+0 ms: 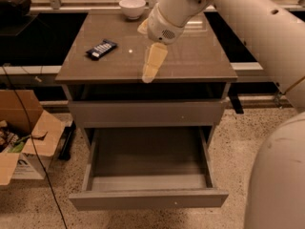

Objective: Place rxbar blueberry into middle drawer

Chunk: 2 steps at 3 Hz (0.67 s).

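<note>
Gripper (148, 75) hangs over the front middle of the counter (200, 56), pointing down, tip near the front edge. Fingers (155, 60) are fully open, nothing held. Rxbar (101, 48) lies flat on the counter's left part, angled, well apart from the gripper, untouched. Middle drawer (147, 199) is pulled fully open below, inside bare. Drawer front above it (147, 112) is closed. White bowl (132, 7) at the counter's back edge, left of the arm (238, 18). Open cardboard box (28, 142) on the floor to the left, with a thin cable (33, 147) running across it.
</note>
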Motion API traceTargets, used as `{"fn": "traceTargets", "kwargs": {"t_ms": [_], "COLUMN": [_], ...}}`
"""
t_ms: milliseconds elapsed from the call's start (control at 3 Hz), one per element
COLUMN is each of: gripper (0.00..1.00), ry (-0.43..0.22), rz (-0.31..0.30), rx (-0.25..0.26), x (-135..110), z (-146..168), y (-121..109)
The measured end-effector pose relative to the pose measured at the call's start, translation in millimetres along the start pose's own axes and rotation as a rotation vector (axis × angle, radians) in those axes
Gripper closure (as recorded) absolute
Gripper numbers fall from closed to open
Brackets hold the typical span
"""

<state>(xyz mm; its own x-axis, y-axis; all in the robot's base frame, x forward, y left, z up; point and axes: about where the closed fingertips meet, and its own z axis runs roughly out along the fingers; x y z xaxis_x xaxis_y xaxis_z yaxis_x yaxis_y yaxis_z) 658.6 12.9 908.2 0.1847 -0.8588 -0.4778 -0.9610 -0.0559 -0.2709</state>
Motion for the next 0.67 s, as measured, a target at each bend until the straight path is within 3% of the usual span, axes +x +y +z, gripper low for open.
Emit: {"fn": "traceTargets", "kwargs": {"t_ms": [667], "gripper": [0.0], "ry": [-0.071], "rz": [-0.014], "rx": [-0.061], "x": [-13.4], "z": [49.6], "y": [-46.7]}}
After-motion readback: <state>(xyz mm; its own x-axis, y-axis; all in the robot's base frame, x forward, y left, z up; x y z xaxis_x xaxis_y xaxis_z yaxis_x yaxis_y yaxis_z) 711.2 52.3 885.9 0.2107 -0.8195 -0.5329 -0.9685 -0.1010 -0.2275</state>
